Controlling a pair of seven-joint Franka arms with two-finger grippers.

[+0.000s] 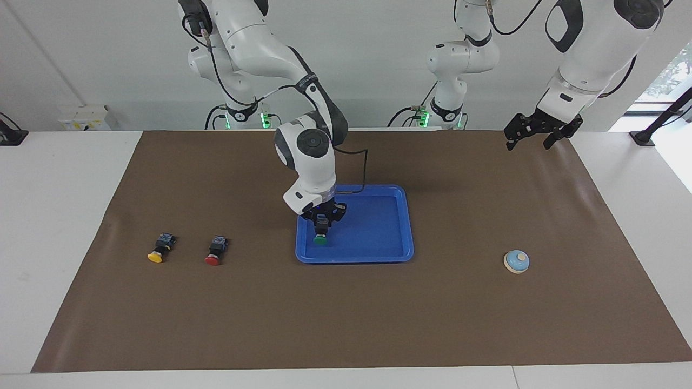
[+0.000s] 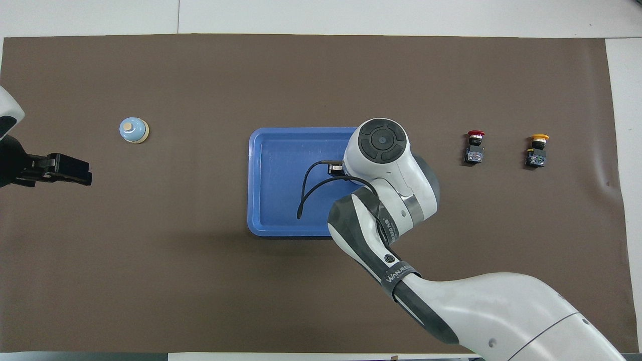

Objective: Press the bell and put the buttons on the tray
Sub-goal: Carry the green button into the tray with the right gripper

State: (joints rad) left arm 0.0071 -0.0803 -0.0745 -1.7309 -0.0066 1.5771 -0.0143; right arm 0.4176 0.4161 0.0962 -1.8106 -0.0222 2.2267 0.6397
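My right gripper (image 1: 322,226) is down inside the blue tray (image 1: 354,258), at the corner toward the right arm's end. It is shut on the black body of the green button (image 1: 320,239), whose cap is at the tray floor. In the overhead view the arm's wrist hides this button and gripper over the tray (image 2: 256,180). The red button (image 1: 215,250) (image 2: 475,146) and the yellow button (image 1: 160,248) (image 2: 537,149) lie on the mat toward the right arm's end. The light-blue bell (image 1: 517,261) (image 2: 134,130) sits toward the left arm's end. My left gripper (image 1: 535,134) (image 2: 65,170) waits open, raised over the mat's edge.
A brown mat (image 1: 346,324) covers the white table. A black cable (image 2: 306,195) loops from the right wrist over the tray.
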